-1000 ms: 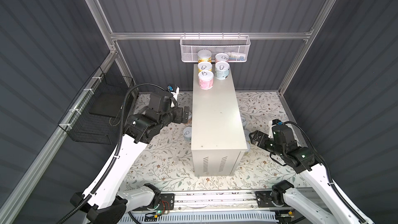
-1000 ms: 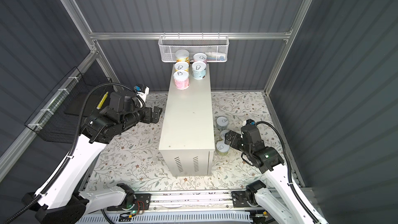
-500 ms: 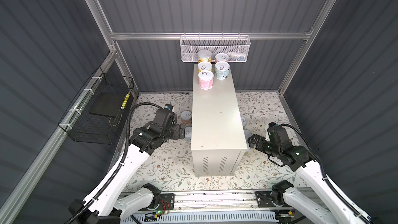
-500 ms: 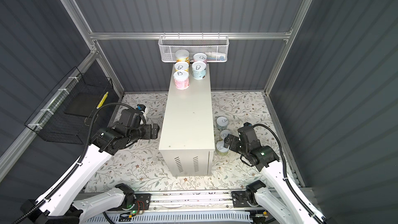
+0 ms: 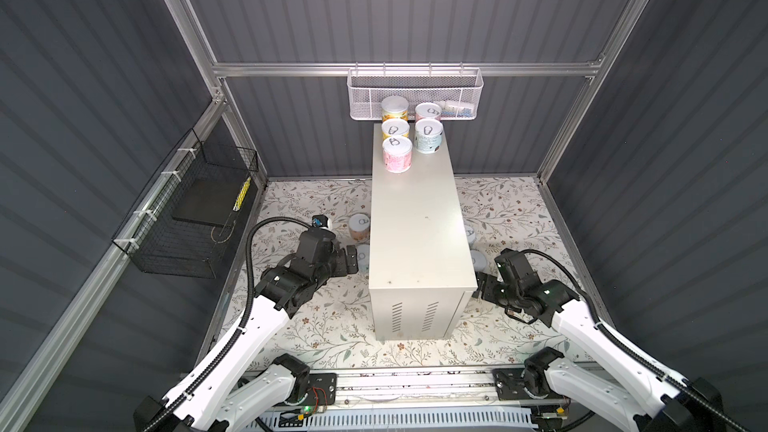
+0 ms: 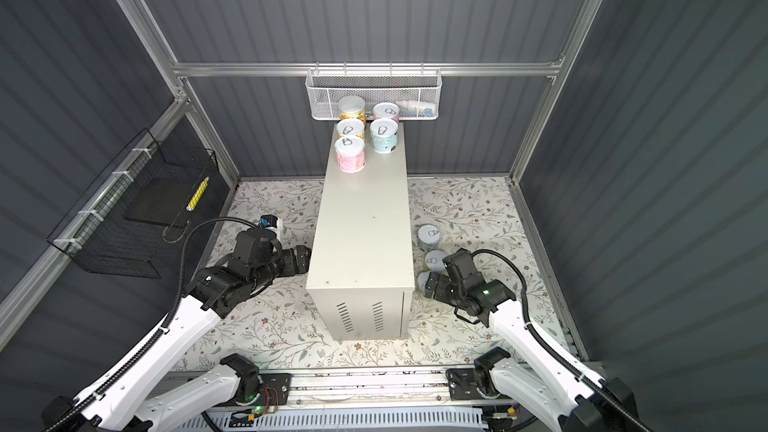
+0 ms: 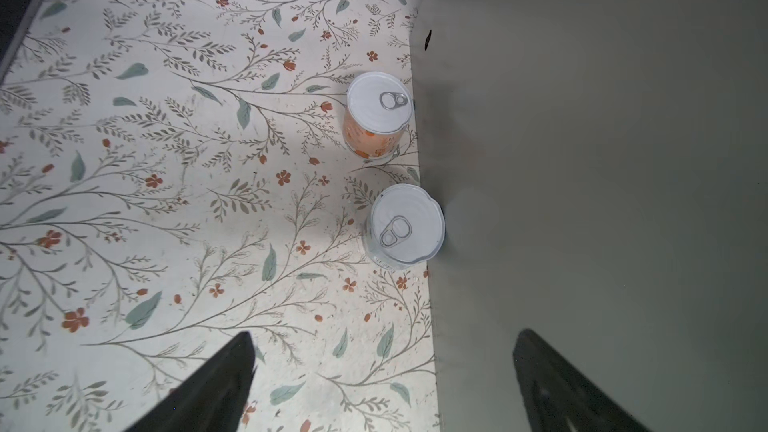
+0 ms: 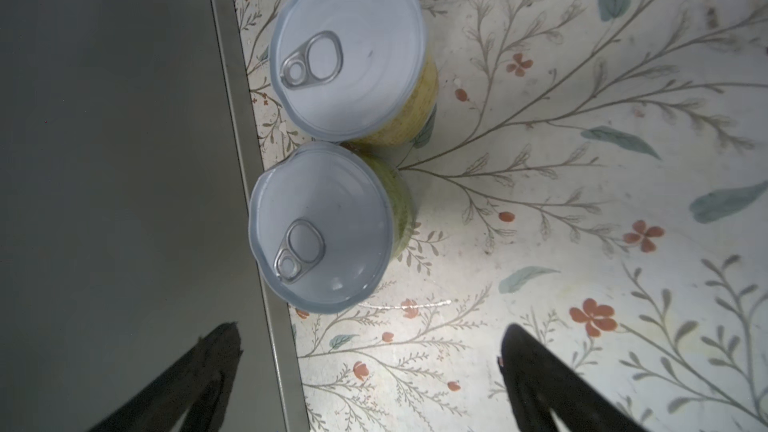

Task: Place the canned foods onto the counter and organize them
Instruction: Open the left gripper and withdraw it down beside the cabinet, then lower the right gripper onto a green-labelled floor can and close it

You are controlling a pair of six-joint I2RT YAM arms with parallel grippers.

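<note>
My left fingers stand apart, empty, left of the table; my right fingers apart too, lower right. Five cans crowd its upper end.

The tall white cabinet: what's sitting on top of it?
Five cans are bunched at its far end; the rest of the cabinet top is bare. The front cans hide the bottoms of the back two.

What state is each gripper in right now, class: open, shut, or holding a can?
Left gripper: open, holding nothing.
Right gripper: open, holding nothing.
</note>
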